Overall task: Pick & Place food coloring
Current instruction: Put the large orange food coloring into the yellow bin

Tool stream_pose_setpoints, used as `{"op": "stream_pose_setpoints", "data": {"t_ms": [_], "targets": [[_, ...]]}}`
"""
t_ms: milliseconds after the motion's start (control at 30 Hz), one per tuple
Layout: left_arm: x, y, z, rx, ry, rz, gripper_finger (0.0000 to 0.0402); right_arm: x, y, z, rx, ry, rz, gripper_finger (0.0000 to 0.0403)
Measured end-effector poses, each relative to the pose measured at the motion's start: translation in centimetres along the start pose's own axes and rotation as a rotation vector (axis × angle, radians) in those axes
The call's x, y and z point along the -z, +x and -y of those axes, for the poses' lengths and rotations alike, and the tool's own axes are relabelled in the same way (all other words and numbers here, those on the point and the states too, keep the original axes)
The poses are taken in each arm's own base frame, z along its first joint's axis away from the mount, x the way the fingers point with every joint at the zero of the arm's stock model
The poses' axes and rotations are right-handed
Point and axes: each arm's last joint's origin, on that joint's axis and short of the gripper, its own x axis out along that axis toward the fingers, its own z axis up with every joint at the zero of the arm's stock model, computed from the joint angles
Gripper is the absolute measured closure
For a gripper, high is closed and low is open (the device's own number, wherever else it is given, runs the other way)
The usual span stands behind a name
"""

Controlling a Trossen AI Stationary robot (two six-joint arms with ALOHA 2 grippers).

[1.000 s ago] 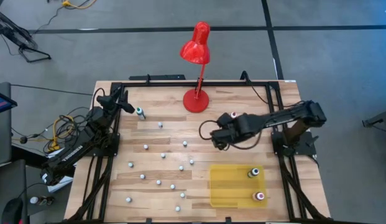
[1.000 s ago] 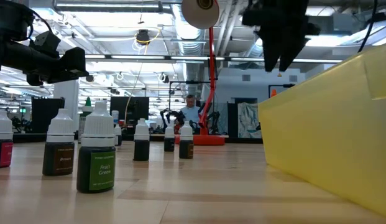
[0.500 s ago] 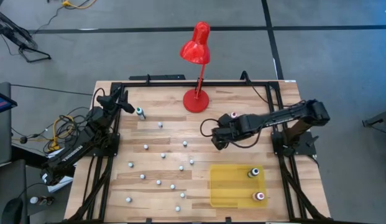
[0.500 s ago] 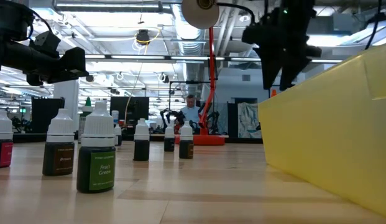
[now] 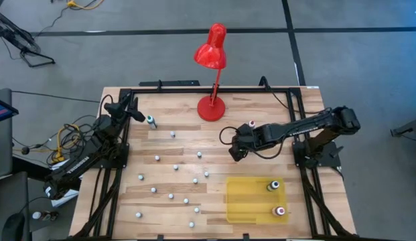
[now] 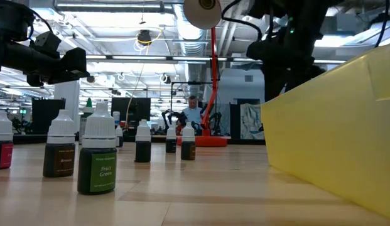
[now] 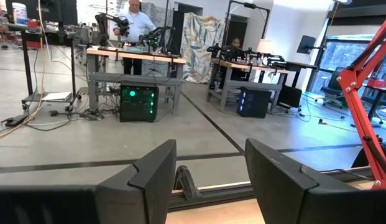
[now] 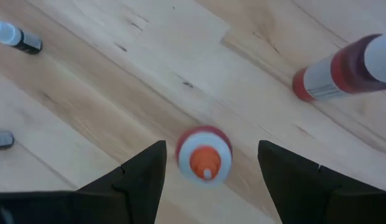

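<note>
A: progress? B: two food coloring bottles (image 5: 275, 185) already stand in the yellow bin (image 5: 242, 200) by the table's near right corner; about a dozen remain scattered on the wooden table (image 5: 174, 114).

A: grippers? B: right gripper (image 8: 207, 177) spread, hovering above an upright red bottle (image 8: 205, 155) near the lamp base (image 5: 211, 108), nothing held; left gripper (image 7: 208, 180) spread, waiting at the far left corner.

A: room? B: open lab, workbenches, a person far off.
</note>
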Motion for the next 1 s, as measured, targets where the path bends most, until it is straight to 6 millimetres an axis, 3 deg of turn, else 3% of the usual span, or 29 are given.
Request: {"op": "stream_pose_setpoints", "data": {"t_ms": [267, 533, 800, 1000], "targets": [[0.0, 0.0, 0.0, 0.000, 0.000, 0.000, 0.0217, -0.3, 0.4, 0.1, 0.008, -0.007, -0.002, 0.0183], [0.0, 0.0, 0.0, 0.000, 0.000, 0.000, 0.0217, -0.2, 0.3, 0.0, -0.011, -0.006, -0.027, 0.0302], [0.0, 0.0, 0.0, 0.000, 0.000, 0.000, 0.0217, 0.1, -0.1, -0.4, -0.029, -0.026, -0.049, 0.0301], [0.0, 0.0, 0.0, 0.000, 0.000, 0.000, 0.0217, 0.4, -3.5, -1.2, -0.060, -0.077, 0.015, 0.0301]]}}
